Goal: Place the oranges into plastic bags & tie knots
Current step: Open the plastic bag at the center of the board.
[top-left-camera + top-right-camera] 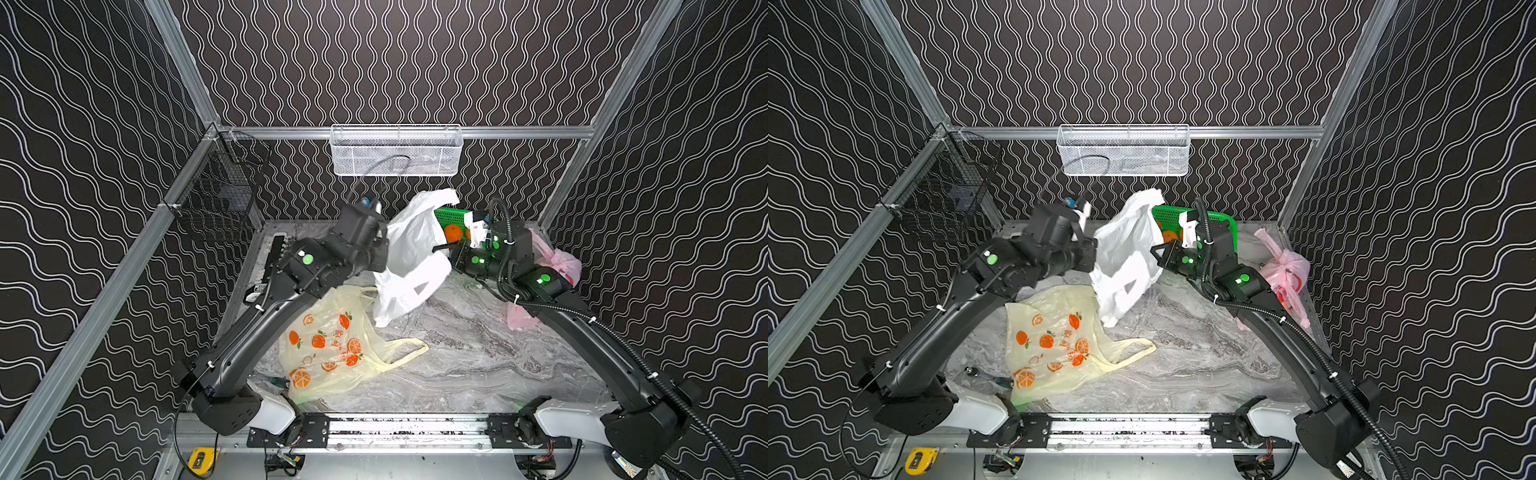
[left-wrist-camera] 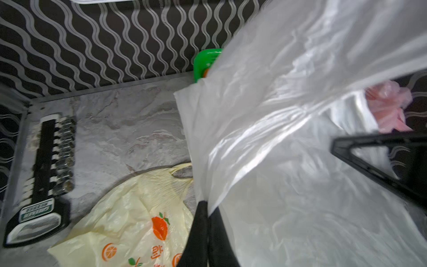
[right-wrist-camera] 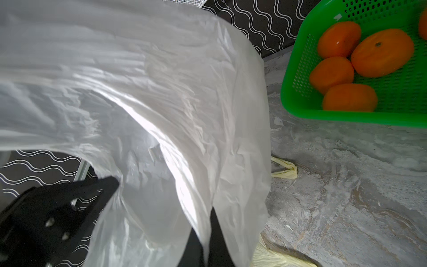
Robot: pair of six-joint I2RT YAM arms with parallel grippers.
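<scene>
**White bag pinched by both pincers**

Left wrist view: your left pincer (image 2: 209, 207) is clenched on an edge of the white bag (image 2: 277, 115), which fills the right of the frame. The yellow printed bag (image 2: 129, 208) lies lower centre on the worktop (image 2: 115, 129).

Right wrist view: your right pincer (image 3: 208, 219) is clamped on another edge of that bag. The oranges (image 3: 382, 53) sit in the green basket (image 3: 346, 118), upper right.

Both top views: the white bag hangs between the pincers at mid-frame. The pink bag (image 1: 559, 264) lies at right, beside the right arm.
</scene>
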